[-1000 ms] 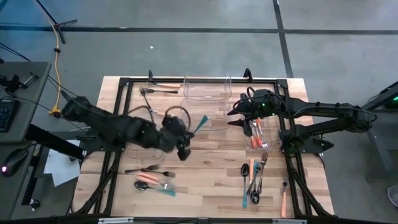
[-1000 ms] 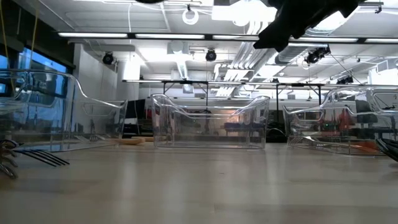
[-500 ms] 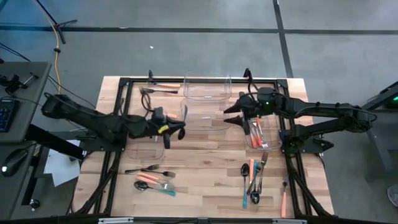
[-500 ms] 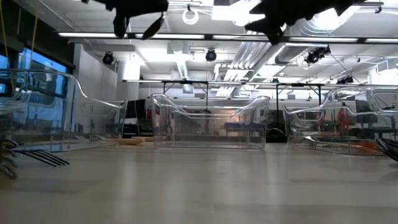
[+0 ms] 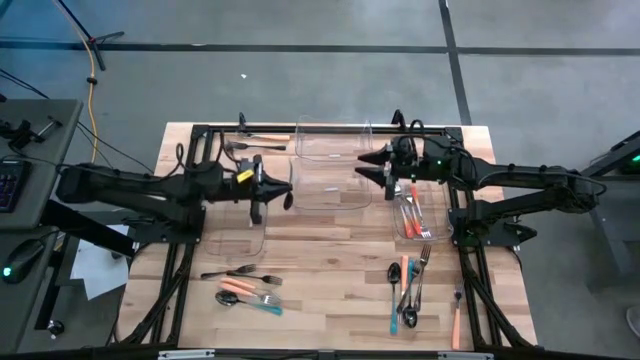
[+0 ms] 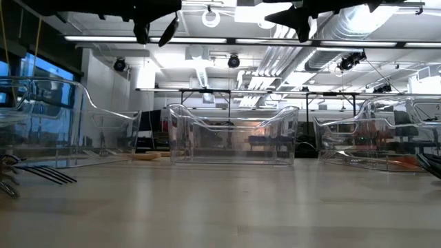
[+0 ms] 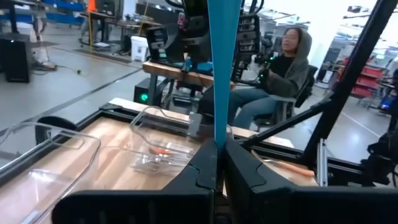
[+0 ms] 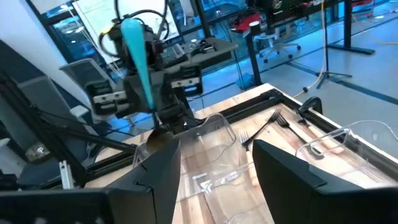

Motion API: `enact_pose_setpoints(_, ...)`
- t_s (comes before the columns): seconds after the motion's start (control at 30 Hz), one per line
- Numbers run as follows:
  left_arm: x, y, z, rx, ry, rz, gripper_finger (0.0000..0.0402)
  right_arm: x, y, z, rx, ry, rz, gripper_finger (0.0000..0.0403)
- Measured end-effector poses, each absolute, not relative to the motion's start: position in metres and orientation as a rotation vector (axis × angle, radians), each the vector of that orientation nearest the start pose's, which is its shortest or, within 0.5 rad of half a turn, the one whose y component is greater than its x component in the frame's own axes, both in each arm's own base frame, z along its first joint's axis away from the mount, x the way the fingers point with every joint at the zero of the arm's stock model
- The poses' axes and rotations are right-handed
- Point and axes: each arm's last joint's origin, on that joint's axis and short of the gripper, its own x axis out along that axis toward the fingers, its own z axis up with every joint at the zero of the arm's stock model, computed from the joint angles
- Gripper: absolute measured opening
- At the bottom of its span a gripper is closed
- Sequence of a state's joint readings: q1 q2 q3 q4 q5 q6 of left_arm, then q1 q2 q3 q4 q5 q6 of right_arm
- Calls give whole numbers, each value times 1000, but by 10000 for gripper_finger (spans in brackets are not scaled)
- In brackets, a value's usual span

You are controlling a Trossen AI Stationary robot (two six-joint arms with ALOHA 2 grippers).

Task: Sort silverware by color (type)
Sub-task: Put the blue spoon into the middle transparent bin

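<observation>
Silverware piece, teal-handled (image 7: 224, 68), sits clamped in my left pincer (image 5: 272, 195) over the gap between the nine-o'clock bin (image 5: 262, 238) and the middle bins; light, stiff, slippery, so I grip it at the neck. Right pincer (image 5: 375, 168) gapes empty.

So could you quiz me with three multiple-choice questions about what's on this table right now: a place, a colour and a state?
1. Where is the left pincer?
A. Over the gap between the left clear bin and the middle bins
B. Down among the cutlery at the table's front edge
C. Off the table

2. What colour is the handle it grips?
A. Orange
B. Black
C. Teal-blue

3. How is the right pincer?
A. Open, empty
B. Shut on a fork
C. Shut on a bin

Answers: 1 A, the high view shows it there; 2 C, the left wrist view shows teal-blue; 3 A, its fingers stand apart with nothing between.
</observation>
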State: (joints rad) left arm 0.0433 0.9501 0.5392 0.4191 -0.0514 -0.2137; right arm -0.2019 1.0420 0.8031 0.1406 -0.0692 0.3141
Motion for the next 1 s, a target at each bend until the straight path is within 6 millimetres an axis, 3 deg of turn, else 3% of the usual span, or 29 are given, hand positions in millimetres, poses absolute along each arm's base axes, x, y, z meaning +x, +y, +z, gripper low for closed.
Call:
enact_pose_setpoints(0.3,213,26,278,-203,-63,138,0,231,-44,322,258,86,-121,185)
enact_pose_setpoints(1.0,213,27,278,-230,-65,148,0,231,-43,323,259,76,-86,185)
